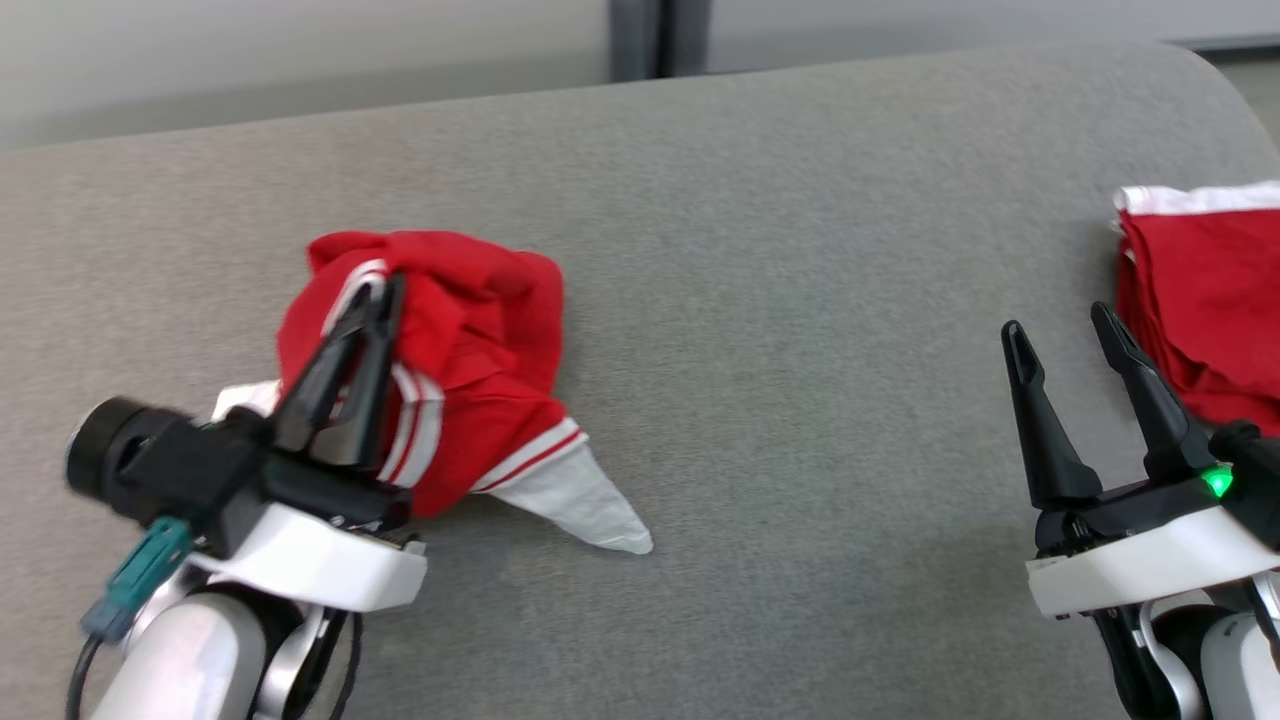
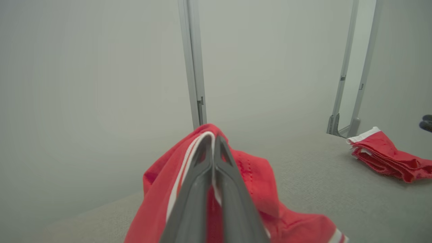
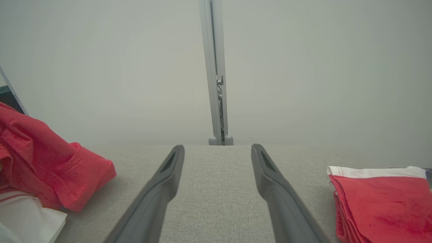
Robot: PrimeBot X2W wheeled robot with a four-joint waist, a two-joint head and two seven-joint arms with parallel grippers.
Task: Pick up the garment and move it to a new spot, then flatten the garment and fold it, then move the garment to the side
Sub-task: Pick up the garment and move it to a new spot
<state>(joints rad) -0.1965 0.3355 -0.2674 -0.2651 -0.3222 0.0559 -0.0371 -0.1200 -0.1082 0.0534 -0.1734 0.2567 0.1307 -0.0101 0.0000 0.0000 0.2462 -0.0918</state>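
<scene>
the garment (image 1: 480, 360) is a crumpled red heap with red-white striped trim and one white sleeve, held up by the left gripper over the left part of the grey padded surface (image 1: 800, 250). in the head view its long axis runs from far left to near right, and the sleeve tip points near-right. the left gripper (image 1: 385, 290) is pinched tight on a striped fold. the right gripper (image 1: 1058, 322) is spread wide and holds nothing, just beside a folded red cloth (image 1: 1210, 310).
</scene>
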